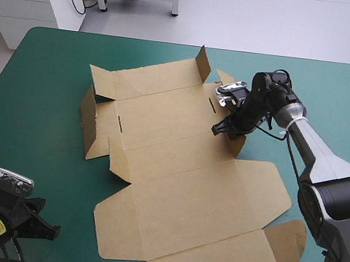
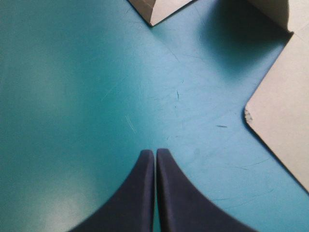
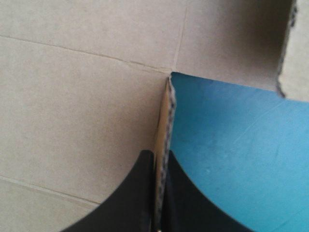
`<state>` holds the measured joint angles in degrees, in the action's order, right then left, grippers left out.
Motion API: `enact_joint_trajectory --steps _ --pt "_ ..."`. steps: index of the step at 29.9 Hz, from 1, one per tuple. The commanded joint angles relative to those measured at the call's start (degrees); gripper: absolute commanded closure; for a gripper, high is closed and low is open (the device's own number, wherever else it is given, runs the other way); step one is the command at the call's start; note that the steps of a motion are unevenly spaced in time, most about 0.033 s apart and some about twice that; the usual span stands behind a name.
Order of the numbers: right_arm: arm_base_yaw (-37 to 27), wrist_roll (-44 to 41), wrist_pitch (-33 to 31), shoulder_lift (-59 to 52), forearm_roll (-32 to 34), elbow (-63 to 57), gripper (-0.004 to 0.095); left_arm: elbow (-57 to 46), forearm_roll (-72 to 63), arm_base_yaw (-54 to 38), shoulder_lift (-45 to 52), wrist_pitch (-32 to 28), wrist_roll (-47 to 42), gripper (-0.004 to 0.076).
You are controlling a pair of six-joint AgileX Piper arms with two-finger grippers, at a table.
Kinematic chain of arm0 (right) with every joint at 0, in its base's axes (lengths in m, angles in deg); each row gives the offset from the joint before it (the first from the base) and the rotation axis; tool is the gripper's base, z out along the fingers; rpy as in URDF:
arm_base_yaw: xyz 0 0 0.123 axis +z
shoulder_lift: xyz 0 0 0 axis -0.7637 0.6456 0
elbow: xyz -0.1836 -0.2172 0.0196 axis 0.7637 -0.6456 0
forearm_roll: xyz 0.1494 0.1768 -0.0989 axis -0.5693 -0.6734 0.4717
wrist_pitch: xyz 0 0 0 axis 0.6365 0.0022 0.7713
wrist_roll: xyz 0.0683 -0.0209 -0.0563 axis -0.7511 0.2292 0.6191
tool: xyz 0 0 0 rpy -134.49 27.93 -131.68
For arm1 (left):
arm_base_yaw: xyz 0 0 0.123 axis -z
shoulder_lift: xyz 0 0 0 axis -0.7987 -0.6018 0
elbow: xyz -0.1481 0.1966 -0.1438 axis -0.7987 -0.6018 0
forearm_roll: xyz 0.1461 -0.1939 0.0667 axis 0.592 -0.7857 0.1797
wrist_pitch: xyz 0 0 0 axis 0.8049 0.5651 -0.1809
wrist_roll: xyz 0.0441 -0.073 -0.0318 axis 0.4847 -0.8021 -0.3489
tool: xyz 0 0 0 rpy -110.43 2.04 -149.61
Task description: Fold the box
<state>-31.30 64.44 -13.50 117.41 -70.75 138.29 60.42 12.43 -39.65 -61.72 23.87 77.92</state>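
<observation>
In the high view the box (image 1: 179, 190) lies mostly flat across the middle of the teal-green cover (image 1: 38, 86), its near edge cut off, and the right gripper (image 1: 221, 128) is too dark against a raised side flap (image 1: 235, 146) to read. The right wrist view settles it: both black fingers (image 3: 140, 193) pinch that flap's edge. The left gripper (image 2: 155, 152), fingers pressed together on nothing, is over bare cover near the table's near-left corner, with two box corners ahead.
</observation>
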Motion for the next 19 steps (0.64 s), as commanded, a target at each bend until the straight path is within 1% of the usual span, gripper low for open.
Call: enact_joint_trajectory --steps 1,3,6,10,13,16,19 --pt "0.1 9.8 -0.1 -3.3 0.6 4.9 0.0919 1.9 -0.1 0.0 -0.6 -2.9 -0.1 0.0731" --pt "0.3 15.1 0.2 -3.3 0.7 6.4 0.0919 1.9 -0.1 0.0 -0.6 -2.9 -0.1 0.0731" --pt "2.2 21.9 2.1 -3.3 3.6 7.1 0.0919 1.9 -0.1 0.0 -0.6 -2.9 -0.1 0.0731" --pt "5.7 27.4 6.7 -3.0 6.4 7.1 0.0920 1.9 -0.1 0.0 -0.6 -2.9 -0.1 0.0731" --pt "8.5 32.9 9.8 -2.3 6.4 7.1 0.0928 1.9 -0.1 0.0 -0.6 -2.9 -0.1 0.0731" --pt "11.2 37.9 10.1 -1.7 5.6 7.1 0.0928 1.9 -0.1 0.0 -0.6 -2.9 -0.1 0.0731" --pt "13.4 39.6 11.6 -1.4 3.3 7.1 0.0927 1.9 -0.1 0.0 -0.6 -2.9 -0.1 0.0731"
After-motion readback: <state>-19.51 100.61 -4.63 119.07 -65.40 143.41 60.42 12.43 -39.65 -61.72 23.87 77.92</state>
